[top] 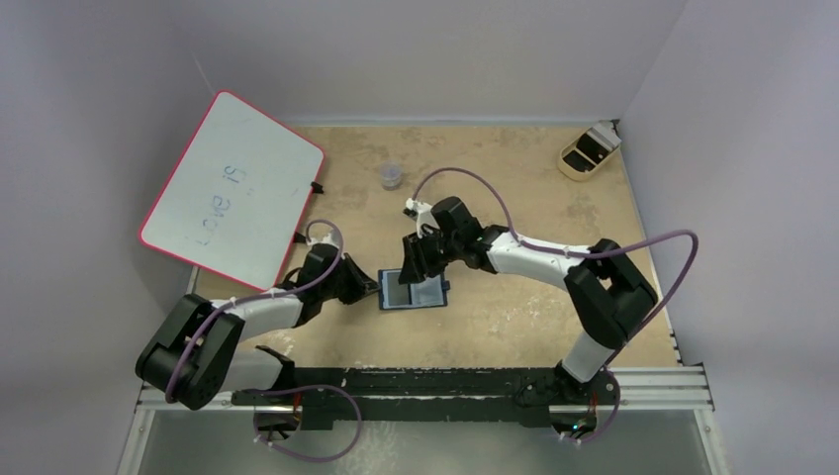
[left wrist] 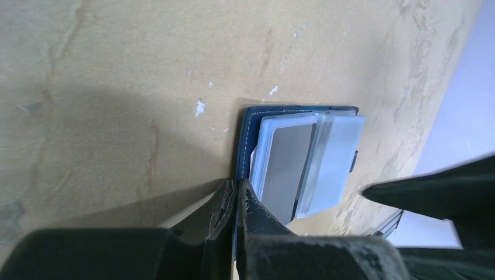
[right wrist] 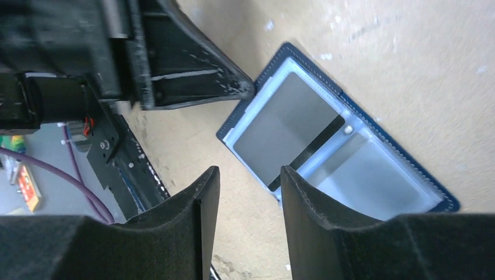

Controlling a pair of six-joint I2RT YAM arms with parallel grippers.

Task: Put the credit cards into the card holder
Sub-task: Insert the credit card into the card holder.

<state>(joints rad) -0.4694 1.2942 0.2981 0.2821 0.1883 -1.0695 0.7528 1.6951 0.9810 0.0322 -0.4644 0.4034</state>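
Note:
The navy card holder [top: 427, 293] lies open on the table, its pale blue pockets facing up. A grey credit card [right wrist: 286, 131] with a dark stripe lies on its left half, the striped end at the middle fold. My left gripper [left wrist: 236, 184] is shut on the holder's navy left edge [left wrist: 248, 134]. My right gripper [right wrist: 250, 175] hangs open just above the holder's far side with nothing between its fingers. In the top view the right gripper [top: 420, 269] covers the holder's far edge. In the left wrist view the grey card [left wrist: 286, 166] fills the pocket beside my fingers.
A pink-edged whiteboard [top: 233, 188] leans at the back left. A small clear cup [top: 392, 176] stands behind the holder. A tan oval tray [top: 589, 153] sits in the back right corner. The black mounting rail [top: 445, 381] runs along the near edge.

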